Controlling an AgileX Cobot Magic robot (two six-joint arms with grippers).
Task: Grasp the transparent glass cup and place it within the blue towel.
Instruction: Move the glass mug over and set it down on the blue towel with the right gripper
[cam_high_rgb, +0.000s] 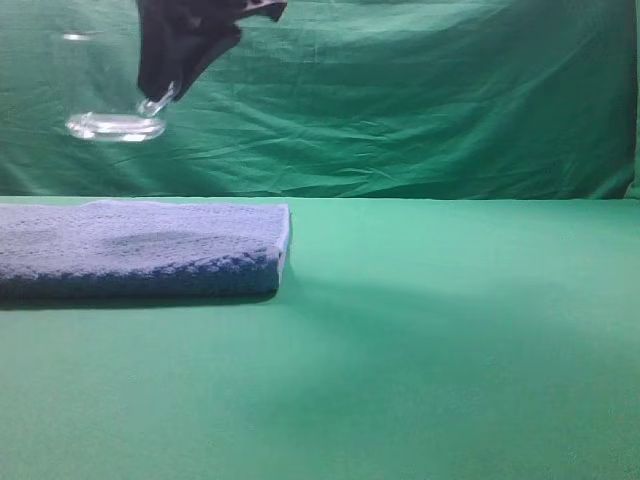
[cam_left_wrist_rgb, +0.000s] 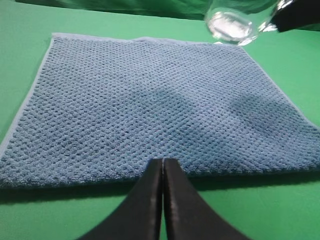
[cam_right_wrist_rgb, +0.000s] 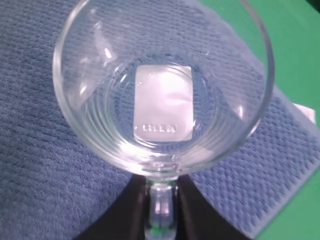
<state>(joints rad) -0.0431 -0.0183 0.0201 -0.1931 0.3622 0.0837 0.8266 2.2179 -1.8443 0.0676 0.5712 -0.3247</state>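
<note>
The transparent glass cup (cam_high_rgb: 113, 126) hangs in the air above the blue towel (cam_high_rgb: 140, 250), held by its handle. My right gripper (cam_high_rgb: 160, 98) is shut on that handle; in the right wrist view the handle sits between the fingers (cam_right_wrist_rgb: 161, 207) and the cup (cam_right_wrist_rgb: 162, 85) fills the frame over the towel (cam_right_wrist_rgb: 45, 165). The towel lies flat on the green table at the left. In the left wrist view my left gripper (cam_left_wrist_rgb: 163, 162) is shut and empty at the towel's near edge (cam_left_wrist_rgb: 150, 110), and the cup (cam_left_wrist_rgb: 230, 24) shows at the top right.
A green cloth covers the table (cam_high_rgb: 450, 350) and hangs as a backdrop (cam_high_rgb: 430, 100). The towel's right edge ends near the middle of the exterior view. A small white scrap (cam_right_wrist_rgb: 306, 111) lies beside the towel's corner.
</note>
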